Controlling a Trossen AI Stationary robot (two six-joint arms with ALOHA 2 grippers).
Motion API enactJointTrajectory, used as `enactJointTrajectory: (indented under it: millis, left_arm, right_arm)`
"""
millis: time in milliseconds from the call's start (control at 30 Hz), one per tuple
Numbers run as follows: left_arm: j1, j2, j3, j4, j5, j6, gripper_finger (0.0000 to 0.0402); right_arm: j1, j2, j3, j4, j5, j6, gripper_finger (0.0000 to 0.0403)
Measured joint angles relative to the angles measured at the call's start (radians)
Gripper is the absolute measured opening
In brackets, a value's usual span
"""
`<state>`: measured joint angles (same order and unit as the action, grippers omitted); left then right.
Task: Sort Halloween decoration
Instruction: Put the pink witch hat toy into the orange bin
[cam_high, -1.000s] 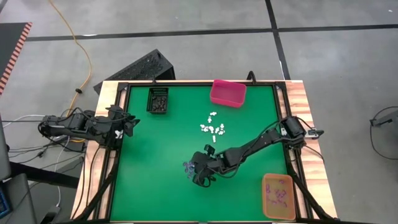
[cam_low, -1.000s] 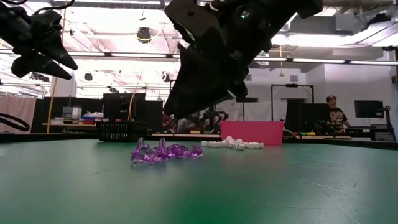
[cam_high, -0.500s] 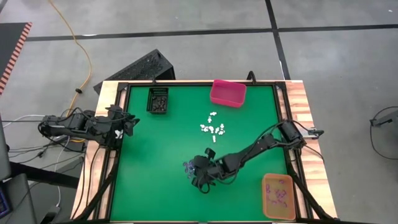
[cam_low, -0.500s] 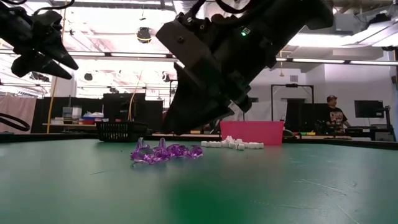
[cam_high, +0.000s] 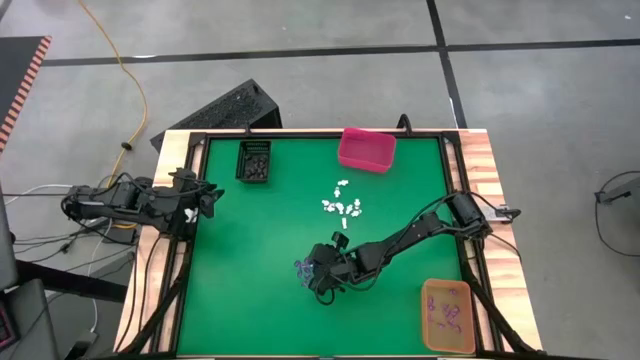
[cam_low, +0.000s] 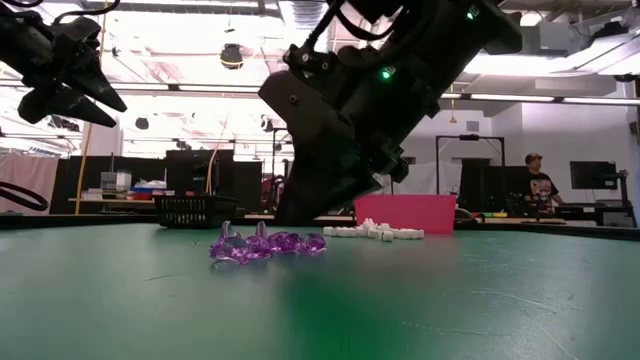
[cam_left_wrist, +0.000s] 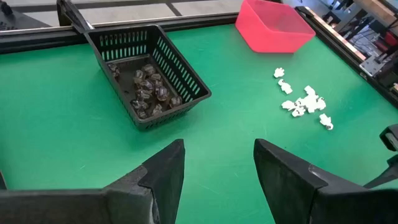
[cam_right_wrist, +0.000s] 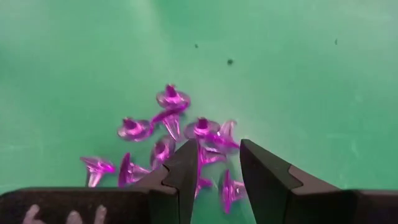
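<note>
The right hand (cam_right_wrist: 216, 163) is being held spread over the purple trinkets (cam_right_wrist: 171, 134), which are probably light, hard, slippery plastic, best pinched by one's brim.

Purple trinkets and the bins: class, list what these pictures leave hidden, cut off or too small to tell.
- Purple trinkets: high view, the right gripper covers most of the pile; right wrist view, its fingers hide the nearest pieces.
- Black basket: low view, wall hides its contents.
- Orange bin: high view, contents too small to count.
- Pink bin: left wrist view, cut off by the edge.
</note>
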<state>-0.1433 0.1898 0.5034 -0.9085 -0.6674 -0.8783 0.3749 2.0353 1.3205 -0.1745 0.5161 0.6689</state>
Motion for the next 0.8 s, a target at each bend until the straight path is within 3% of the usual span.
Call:
enactJointTrajectory:
  millis: [333, 533, 800]
  left_arm:
    - [0.000, 0.000, 0.000, 0.000, 0.000, 0.000, 0.0183]
    - [0.000, 0.000, 0.000, 0.000, -0.001, 0.000, 0.0183]
    - [0.000, 0.000, 0.000, 0.000, -0.002, 0.000, 0.0183]
  right_arm:
    - [0.033, 0.000, 0.000, -0.027, -0.019, 0.036, 0.0149]
    - [0.034, 0.000, 0.000, -0.014, -0.031, -0.057, 0.0148]
    - [-0.028, 0.000, 0.000, -0.008, -0.181, -0.202, 0.0137]
